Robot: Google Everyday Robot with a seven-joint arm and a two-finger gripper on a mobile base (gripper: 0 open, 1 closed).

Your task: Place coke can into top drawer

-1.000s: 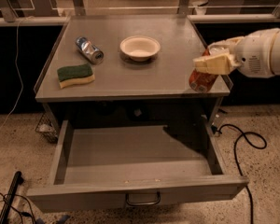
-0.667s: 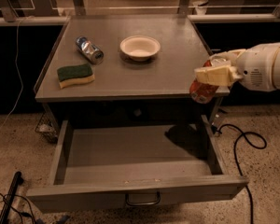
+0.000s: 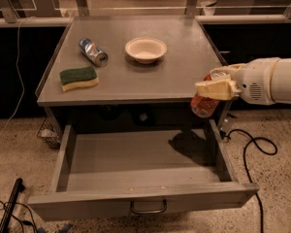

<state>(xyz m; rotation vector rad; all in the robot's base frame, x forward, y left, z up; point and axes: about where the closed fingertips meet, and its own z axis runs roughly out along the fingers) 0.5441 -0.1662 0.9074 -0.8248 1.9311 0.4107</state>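
Transfer step: the gripper, fingers clamped on the coke can, hangs above the right rear corner of the open top drawer; next, lower and release inside.

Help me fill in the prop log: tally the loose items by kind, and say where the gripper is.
Cans: 2 (coke can, silver-and-blue can)
Bowls: 1 (white bowl)
Sponges: 1 (green sponge)
Total: 4
The gripper holds the coke can off the table at its front right corner, above the right side of the open top drawer.
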